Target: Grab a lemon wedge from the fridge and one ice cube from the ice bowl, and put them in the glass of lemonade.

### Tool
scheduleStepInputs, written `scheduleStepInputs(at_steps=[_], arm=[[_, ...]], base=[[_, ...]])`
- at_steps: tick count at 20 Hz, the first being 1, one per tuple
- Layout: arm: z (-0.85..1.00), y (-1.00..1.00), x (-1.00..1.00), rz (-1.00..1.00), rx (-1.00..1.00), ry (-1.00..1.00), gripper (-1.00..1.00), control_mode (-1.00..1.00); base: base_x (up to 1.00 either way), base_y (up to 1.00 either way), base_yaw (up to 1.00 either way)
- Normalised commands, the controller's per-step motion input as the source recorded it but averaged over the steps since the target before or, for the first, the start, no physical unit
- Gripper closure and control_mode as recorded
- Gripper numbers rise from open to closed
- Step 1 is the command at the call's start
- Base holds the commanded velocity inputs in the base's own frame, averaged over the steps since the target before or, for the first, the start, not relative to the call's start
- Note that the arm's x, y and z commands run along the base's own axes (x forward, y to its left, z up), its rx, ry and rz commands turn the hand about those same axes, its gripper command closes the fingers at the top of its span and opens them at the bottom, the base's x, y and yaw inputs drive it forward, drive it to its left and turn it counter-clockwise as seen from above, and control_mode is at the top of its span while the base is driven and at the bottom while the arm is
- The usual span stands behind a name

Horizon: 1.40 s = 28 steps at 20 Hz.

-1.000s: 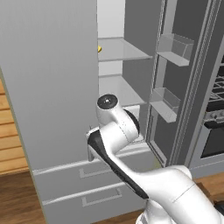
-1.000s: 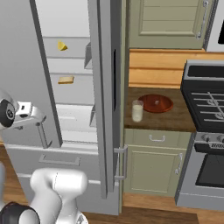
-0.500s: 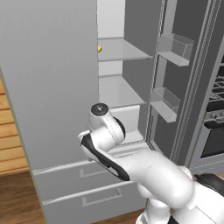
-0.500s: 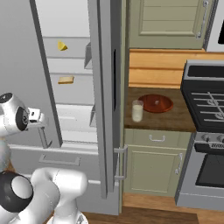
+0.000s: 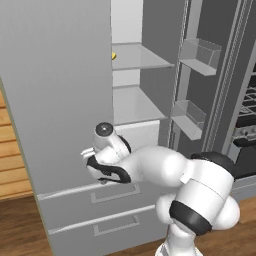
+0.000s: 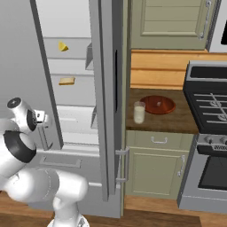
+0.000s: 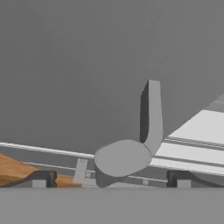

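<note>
In a wood-floored kitchen the fridge (image 6: 106,111) stands open, the lemon wedge (image 6: 63,46) on its upper shelf, above the tan slice (image 6: 67,80): light, slick-skinned, best pinched across its flanks by fingers (image 7: 43,178) now spread wide

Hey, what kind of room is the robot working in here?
A home kitchen, rendered: an open grey fridge, a stove, and a wooden counter over beige cabinets.

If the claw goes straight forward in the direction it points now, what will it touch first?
Most likely the grey bar handle on the fridge's closed left door, straight ahead of the open claw. Depth is unclear, though it looks close.
</note>
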Motion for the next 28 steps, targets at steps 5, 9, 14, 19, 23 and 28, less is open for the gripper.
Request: scheduleStepInputs(at_steps=[5, 9, 14, 19, 23, 28], arm=[[-0.32, 0.03, 0.2, 0.0, 0.0, 0.0, -1.0, -1.0], [-0.1, 0.0, -0.04, 0.0, 0.01, 0.0, -1.0, -1.0], [-0.07, 0.0, -0.3, 0.0, 0.03, -0.05, -1.0, -1.0], [-0.27, -0.02, 0.0, -0.05, 0.0, -0.02, -1.0, -1.0], [-0.24, -0.13, 0.28, -0.1, 0.0, -0.04, -1.0, -1.0], [-0.2, -0.02, 0.32, -0.08, 0.0, -0.02, -1.0, -1.0]], base=[[0.0, 0.0, 0.0], [0.0, 0.0, 0.0], [0.0, 0.0, 0.0], [0.0, 0.0, 0.0], [0.0, 0.0, 0.0], [0.0, 0.0, 0.0]])
